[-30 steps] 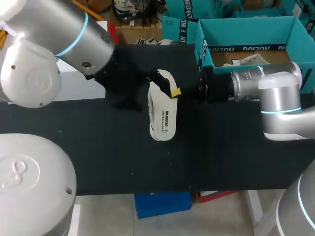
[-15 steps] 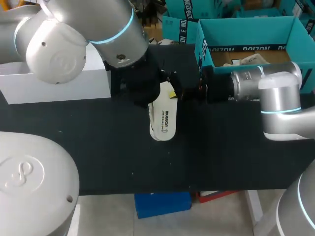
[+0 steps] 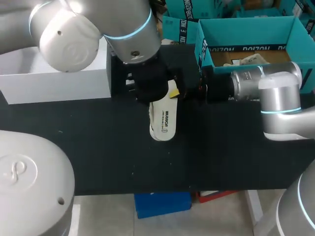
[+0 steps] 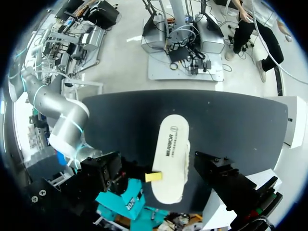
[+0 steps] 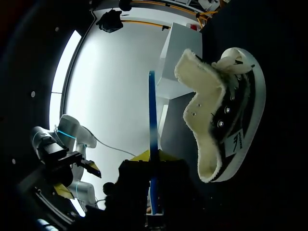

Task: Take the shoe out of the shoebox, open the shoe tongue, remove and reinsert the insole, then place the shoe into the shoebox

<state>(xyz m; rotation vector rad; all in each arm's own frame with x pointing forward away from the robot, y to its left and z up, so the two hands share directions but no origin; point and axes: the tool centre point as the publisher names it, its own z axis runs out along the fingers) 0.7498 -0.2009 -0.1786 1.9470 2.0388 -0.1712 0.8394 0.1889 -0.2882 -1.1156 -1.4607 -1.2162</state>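
A white-soled shoe (image 3: pixel 161 120) stands upright on the black table (image 3: pixel 98 142), with its fleece lining (image 5: pixel 204 120) facing my right wrist camera. My left gripper (image 3: pixel 156 89) hangs over the insole's far end. It is open, and the insole (image 4: pixel 171 159) shows between its wide-spread fingers (image 4: pixel 224 175). My right gripper (image 5: pixel 154 156) is above the shoe, shut on a thin blue strip (image 5: pixel 152 115) that looks like the insole seen edge-on. One yellow tip (image 3: pixel 173 93) shows against the insole. The teal shoebox (image 3: pixel 205 54) stands open at the back right.
A white box (image 3: pixel 54 83) stands at the back left of the table, behind my left arm. Paper lies inside the shoebox (image 3: pixel 246 60). The near half of the black table is bare.
My left arm has swung right and now covers the insole's far end. The shoe and my right arm have stayed where they were.
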